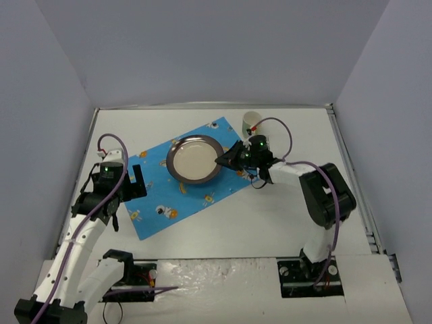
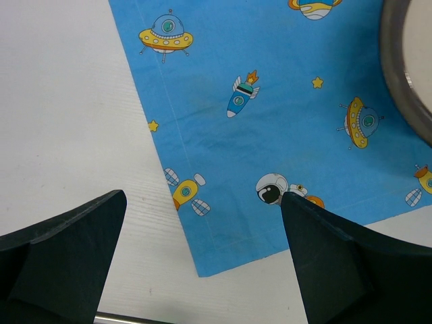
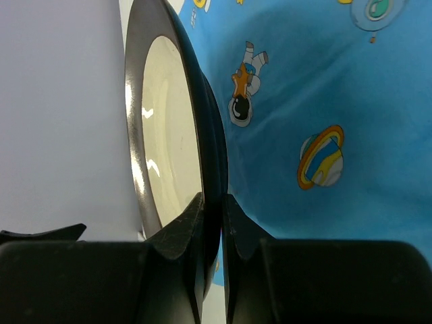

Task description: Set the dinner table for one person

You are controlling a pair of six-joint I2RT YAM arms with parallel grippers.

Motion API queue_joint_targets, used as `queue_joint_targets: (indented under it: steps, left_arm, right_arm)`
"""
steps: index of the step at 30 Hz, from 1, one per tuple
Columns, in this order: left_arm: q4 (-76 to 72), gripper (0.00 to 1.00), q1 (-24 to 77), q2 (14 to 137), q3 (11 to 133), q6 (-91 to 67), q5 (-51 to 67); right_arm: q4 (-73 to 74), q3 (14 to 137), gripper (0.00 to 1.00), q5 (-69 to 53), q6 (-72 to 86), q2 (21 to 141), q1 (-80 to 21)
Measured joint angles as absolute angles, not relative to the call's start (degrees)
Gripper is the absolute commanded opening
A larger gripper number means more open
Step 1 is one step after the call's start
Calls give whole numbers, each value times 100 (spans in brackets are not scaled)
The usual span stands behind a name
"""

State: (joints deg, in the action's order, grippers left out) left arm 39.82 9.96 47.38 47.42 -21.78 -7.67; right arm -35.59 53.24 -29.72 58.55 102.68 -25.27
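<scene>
The dinner table (image 1: 270, 223) is a white tabletop. A blue cartoon-print placemat (image 1: 169, 196) lies askew on it. Held in the air above the placemat is a round plate (image 1: 196, 159) with a metal rim and a cream centre. My right gripper (image 1: 220, 160) is shut on the plate's right rim. In the right wrist view the fingertips (image 3: 200, 202) pinch the dark edge of the plate (image 3: 169, 121), with the gripper (image 3: 212, 197) right on it. My left gripper (image 1: 127, 190) hovers open near the placemat's near left corner (image 2: 199, 273); the gripper (image 2: 202, 194) holds nothing.
A small white cup (image 1: 251, 122) stands at the back, just beyond the right gripper. Grey walls enclose the table on three sides. A metal strip (image 1: 349, 169) runs along the right edge. The plate's rim (image 2: 395, 67) shows at the upper right of the left wrist view.
</scene>
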Motion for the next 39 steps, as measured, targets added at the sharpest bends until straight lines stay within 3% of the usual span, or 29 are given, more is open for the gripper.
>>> queue_joint_targets:
  steps: [11, 39]
  left_arm:
    - [4007, 97, 996, 4675, 4742, -2187, -928]
    - [4010, 97, 996, 4676, 4742, -2189, -954]
  right_arm:
    - [-4478, 5976, 0, -3035, 5936, 11450, -2899]
    - [-4778, 5990, 0, -3041, 5848, 11915, -2897]
